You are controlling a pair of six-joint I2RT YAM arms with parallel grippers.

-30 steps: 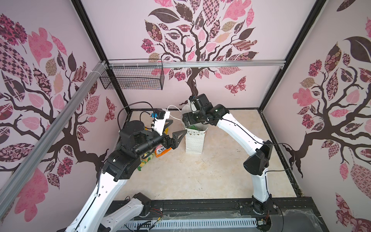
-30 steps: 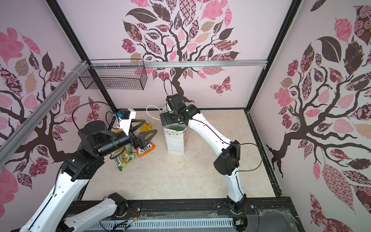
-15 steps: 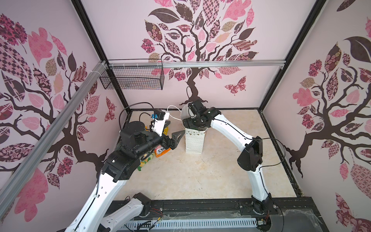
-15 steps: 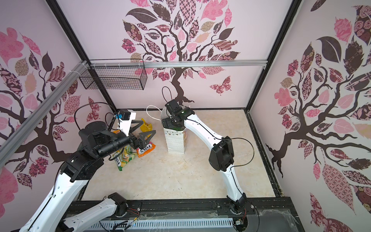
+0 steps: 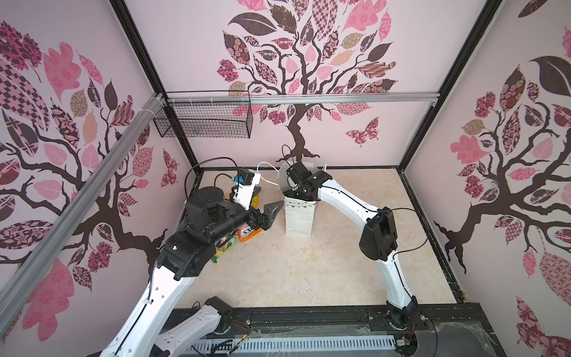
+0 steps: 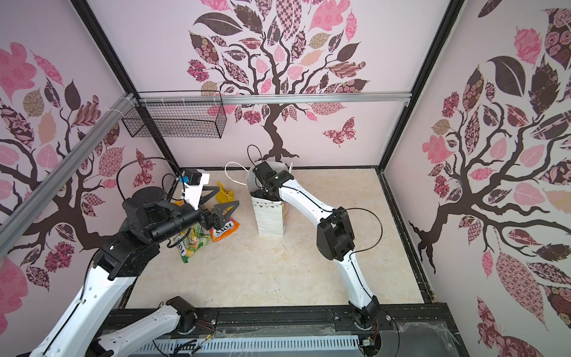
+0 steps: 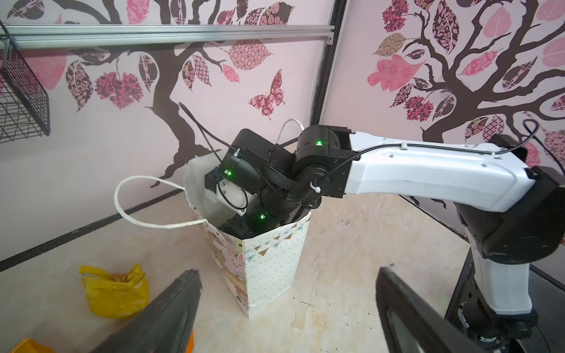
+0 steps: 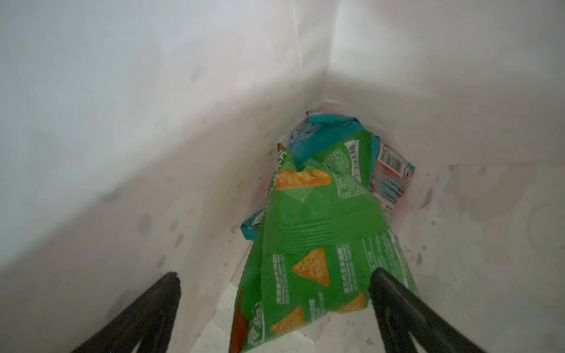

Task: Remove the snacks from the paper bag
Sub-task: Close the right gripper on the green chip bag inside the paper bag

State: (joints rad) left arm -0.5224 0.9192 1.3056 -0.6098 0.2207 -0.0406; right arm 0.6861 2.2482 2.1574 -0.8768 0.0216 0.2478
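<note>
**Right arm down in the bag, four packets out on the bench**

Nearest in both top views, left of centre, the left end effector [image 6: 228, 195] hangs above the bench [image 6: 278, 272]. Its jaws are spread wide with nothing between them, and it points toward the bag. Under and just beside it lie four snacks. A green-and-yellow packet [image 6: 191, 244] is lowest in the frame, an orange packet [image 6: 225, 230] lies just right of it, a crumpled yellow packet [image 6: 225, 193] sits farther up, and a second orange one is partly hidden by the arm.

Right of these, at centre frame, the paper bag [image 5: 298, 218] stands upright on the bench, apart from the packets. One white cord handle [image 7: 171, 226] loops out sideways. The right arm bends down into the bag's open mouth, so the tips of the right end effector [image 8: 275, 273] show only in the right wrist view. Its jaws are wide apart, straddling the near end of a green packet [image 8: 321, 238] without closing on it. Whether a finger touches the foil I cannot tell. Deeper in the bag's corner lie a teal packet [image 8: 318, 131] and a red-and-white packet [image 8: 388, 180], both partly under the green one.

On the far wall, upper left, hangs a black wire basket [image 5: 207, 123].
</note>
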